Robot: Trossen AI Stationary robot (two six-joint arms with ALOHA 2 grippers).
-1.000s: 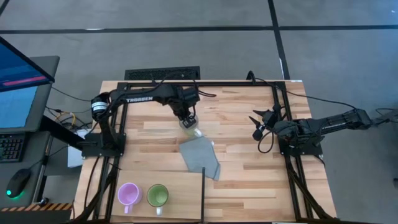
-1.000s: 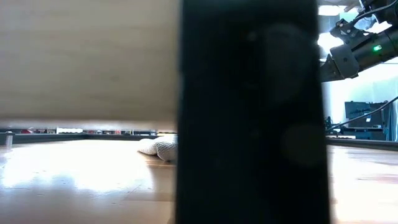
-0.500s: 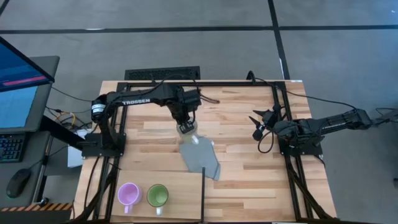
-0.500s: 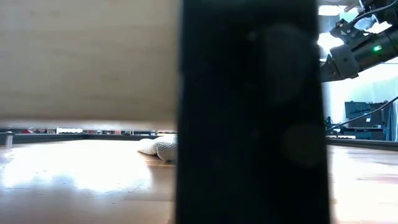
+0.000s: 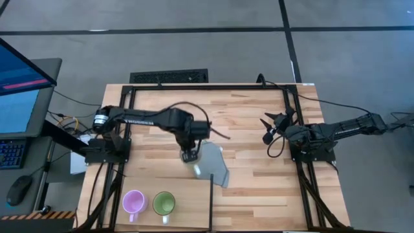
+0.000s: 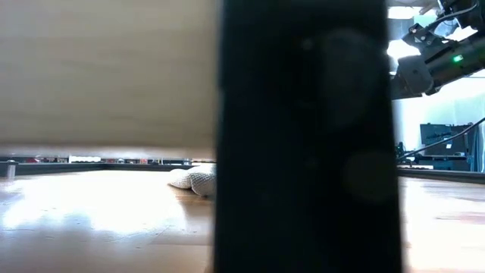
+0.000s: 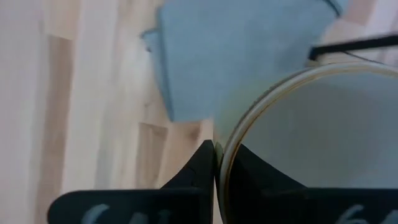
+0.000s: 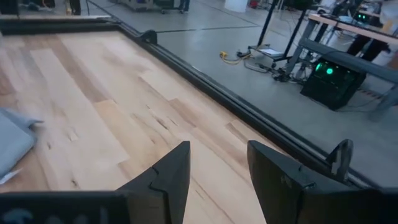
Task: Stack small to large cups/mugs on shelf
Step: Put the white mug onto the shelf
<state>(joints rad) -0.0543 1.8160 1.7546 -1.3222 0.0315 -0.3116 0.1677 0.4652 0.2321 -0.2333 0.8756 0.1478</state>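
My left gripper (image 5: 189,155) hangs over the middle of the table, pointing down, shut on the cream-white mug (image 7: 311,137). The mug (image 5: 196,169) shows pale below the fingers, above the grey folded cloth (image 5: 212,165). A light purple mug (image 5: 134,202) and a green mug (image 5: 163,203) stand side by side, mouths up, on the pale shelf board (image 5: 191,200) at the near left. My right gripper (image 8: 217,155) waits open at the table's right side (image 5: 266,131), with nothing between its fingers. My left gripper pinches the cream-white mug by its rim (image 7: 219,155), one finger inside the mug and one outside. The fingers come from above, pointing down. The mug hangs below them, mouth up, lifted clear over the grey cloth.
Thin black frame rails (image 5: 211,200) edge the shelf board, and one rail (image 7: 354,45) shows just beyond the held mug. In the low view a dark post (image 6: 303,136) and a pale board (image 6: 106,68) block most of the sight. Bare planks (image 5: 259,188) lie at the near right.
My left gripper has carried the cream-white mug from the far middle of the table toward the near edge, rising a little. It now hangs over the grey cloth, closer to the shelf board. It has stayed shut on the rim throughout.
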